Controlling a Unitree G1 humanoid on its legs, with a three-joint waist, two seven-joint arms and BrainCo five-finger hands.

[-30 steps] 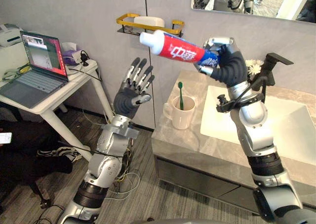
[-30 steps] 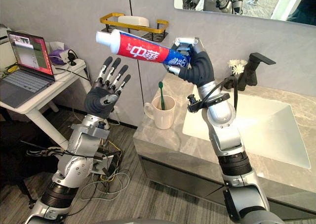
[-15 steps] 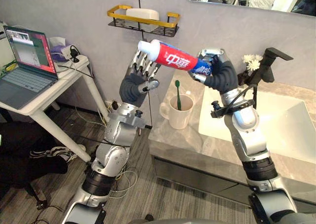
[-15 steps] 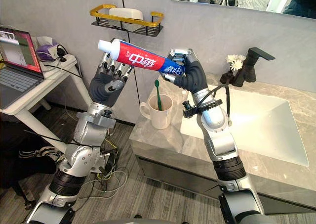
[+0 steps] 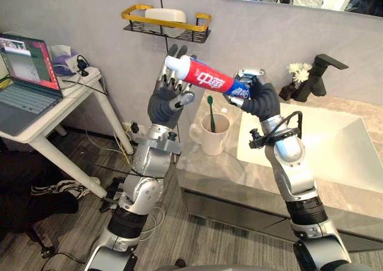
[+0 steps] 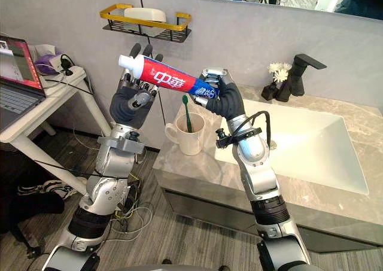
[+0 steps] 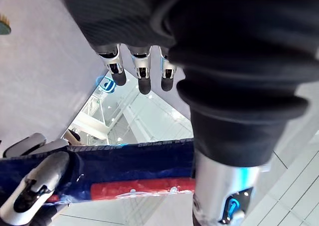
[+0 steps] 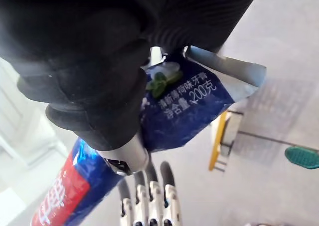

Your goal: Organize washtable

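Grey counter (image 5: 218,172) carries a white mug (image 5: 206,137) at its left edge. Above it, the right hand (image 5: 261,100) clamps the blue crimped end of a red, white-capped toothpaste tube (image 5: 203,78). The left hand (image 5: 164,102) is straight-fingered behind the cap.

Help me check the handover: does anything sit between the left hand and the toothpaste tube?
Nothing visible does. The left hand is open, its straight fingers just behind the cap end of the toothpaste tube, which the right hand grips by its flat end.
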